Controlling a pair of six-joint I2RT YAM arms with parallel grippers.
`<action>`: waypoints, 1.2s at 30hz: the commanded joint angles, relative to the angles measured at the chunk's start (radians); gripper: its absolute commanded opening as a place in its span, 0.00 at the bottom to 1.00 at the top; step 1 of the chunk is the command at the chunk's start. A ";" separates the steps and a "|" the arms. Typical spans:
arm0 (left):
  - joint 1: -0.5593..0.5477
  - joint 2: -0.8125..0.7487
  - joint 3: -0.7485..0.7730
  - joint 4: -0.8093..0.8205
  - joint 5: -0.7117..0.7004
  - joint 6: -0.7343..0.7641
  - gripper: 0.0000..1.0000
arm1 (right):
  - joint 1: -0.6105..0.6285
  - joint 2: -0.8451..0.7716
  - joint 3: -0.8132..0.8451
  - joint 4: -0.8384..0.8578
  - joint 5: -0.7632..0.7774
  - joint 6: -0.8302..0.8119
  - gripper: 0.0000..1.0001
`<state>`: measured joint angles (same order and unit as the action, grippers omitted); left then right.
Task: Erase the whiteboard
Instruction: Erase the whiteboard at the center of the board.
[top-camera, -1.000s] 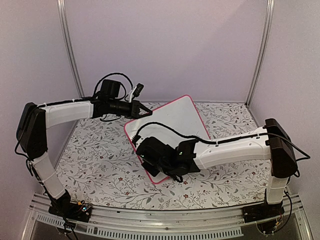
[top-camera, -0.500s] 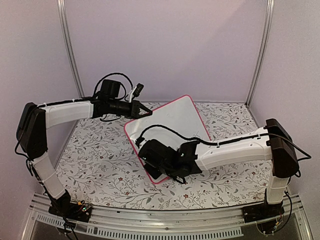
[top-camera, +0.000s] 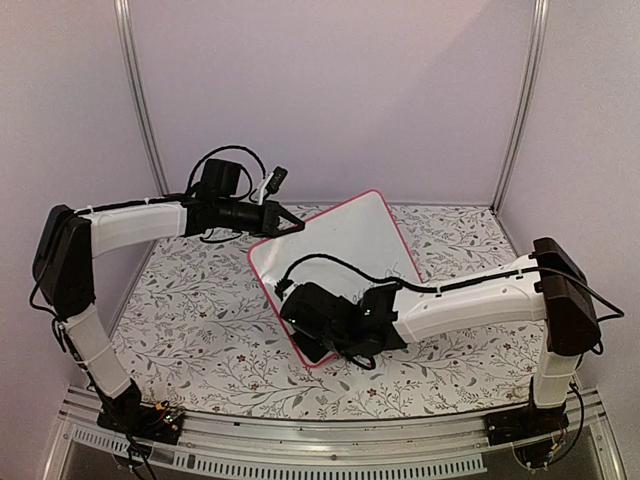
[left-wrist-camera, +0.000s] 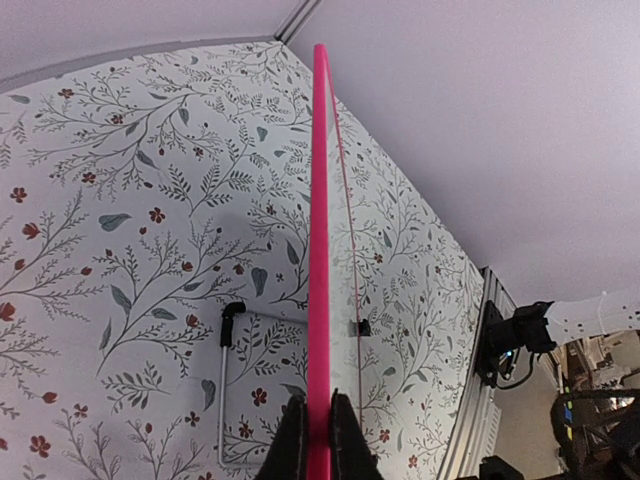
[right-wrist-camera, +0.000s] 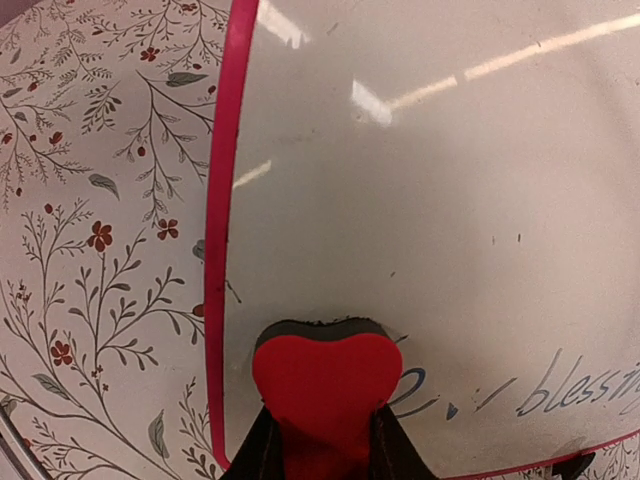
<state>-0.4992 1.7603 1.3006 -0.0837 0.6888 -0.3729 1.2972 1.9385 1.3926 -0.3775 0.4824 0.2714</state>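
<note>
Red eraser (right-wrist-camera: 326, 378) gripped, right claw (right-wrist-camera: 322, 440) stretches left over whiteboard (right-wrist-camera: 430, 180).

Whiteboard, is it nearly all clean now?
Nearly. Done: most of the whiteboard looks bare white. In hand: the left gripper pinches its pink rim to steady it, while the right gripper holds the red heart-shaped eraser against the bottom edge. Left to do: the blue writing beside the eraser needs wiping.
</note>
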 joint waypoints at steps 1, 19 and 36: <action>-0.021 -0.005 -0.005 -0.010 -0.043 0.024 0.00 | -0.005 0.032 -0.043 -0.102 -0.037 0.017 0.00; -0.023 -0.007 -0.005 -0.009 -0.045 0.024 0.00 | 0.019 0.042 -0.059 -0.123 -0.044 0.035 0.00; -0.022 -0.006 -0.007 -0.010 -0.047 0.025 0.00 | 0.041 0.043 -0.080 -0.164 -0.031 0.053 0.00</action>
<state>-0.4999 1.7603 1.3006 -0.0834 0.6888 -0.3733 1.3380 1.9388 1.3464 -0.4782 0.4824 0.3038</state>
